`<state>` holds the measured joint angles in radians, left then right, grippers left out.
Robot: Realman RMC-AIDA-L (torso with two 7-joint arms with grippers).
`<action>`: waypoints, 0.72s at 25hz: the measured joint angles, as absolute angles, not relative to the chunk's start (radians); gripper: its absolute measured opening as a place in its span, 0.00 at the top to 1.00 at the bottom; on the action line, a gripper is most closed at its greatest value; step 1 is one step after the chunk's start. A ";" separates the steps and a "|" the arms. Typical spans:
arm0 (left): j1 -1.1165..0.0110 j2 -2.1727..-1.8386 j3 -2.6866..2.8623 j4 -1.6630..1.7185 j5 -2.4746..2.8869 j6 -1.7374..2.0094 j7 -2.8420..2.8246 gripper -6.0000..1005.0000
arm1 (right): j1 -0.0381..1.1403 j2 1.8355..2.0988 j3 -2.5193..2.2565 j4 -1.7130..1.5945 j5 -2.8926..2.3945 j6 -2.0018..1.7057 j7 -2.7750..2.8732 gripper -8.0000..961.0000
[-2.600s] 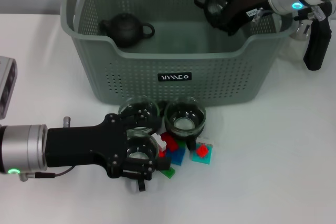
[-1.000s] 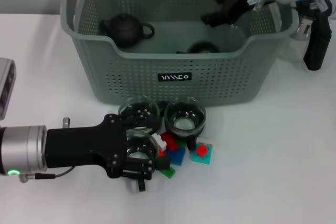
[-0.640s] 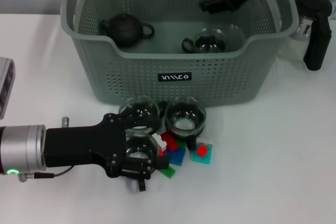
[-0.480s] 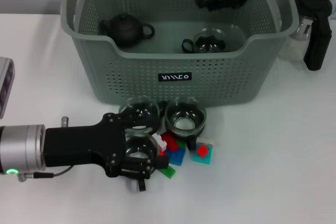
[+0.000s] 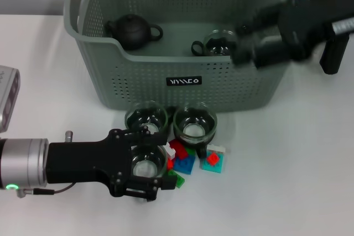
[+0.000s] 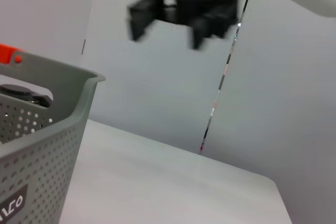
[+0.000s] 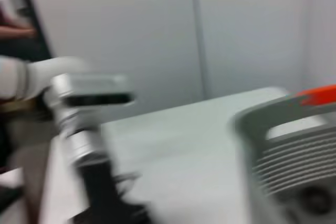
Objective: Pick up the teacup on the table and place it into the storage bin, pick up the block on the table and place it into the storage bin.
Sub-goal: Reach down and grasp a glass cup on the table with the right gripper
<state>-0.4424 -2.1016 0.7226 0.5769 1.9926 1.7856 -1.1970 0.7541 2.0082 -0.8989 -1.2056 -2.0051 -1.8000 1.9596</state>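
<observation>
The left gripper (image 5: 145, 176) lies low on the table, open around 1 glass teacup (image 5: 146, 161) beside coloured blocks (image 5: 194, 160). The right gripper (image 5: 256, 45), blurred over the storage bin (image 5: 182, 84), shows spread, empty fingers in the left wrist view. Another teacup (image 5: 220, 44) sits inside the bin.

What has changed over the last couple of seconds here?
The right gripper let go of a glass teacup inside the storage bin, lifted out, and now swings forward over its rim. The left gripper shifted slightly around a teacup. The black teapot stayed put.
</observation>
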 joint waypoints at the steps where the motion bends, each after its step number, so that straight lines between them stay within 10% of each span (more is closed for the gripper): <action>1: -0.442 -2.102 0.723 0.577 1.993 1.786 -1.197 0.11 | 0.753 2.008 -0.897 -1.208 -2.005 -1.840 1.957 0.33; 10: -0.435 -2.101 0.722 0.593 2.009 1.790 -1.193 0.11 | 0.771 2.019 -0.963 -1.215 -2.122 -1.970 1.980 0.33; 18: -0.423 -2.091 0.711 0.615 2.049 1.795 -1.196 0.11 | 0.809 2.082 -1.035 -1.209 -2.294 -1.922 1.980 0.33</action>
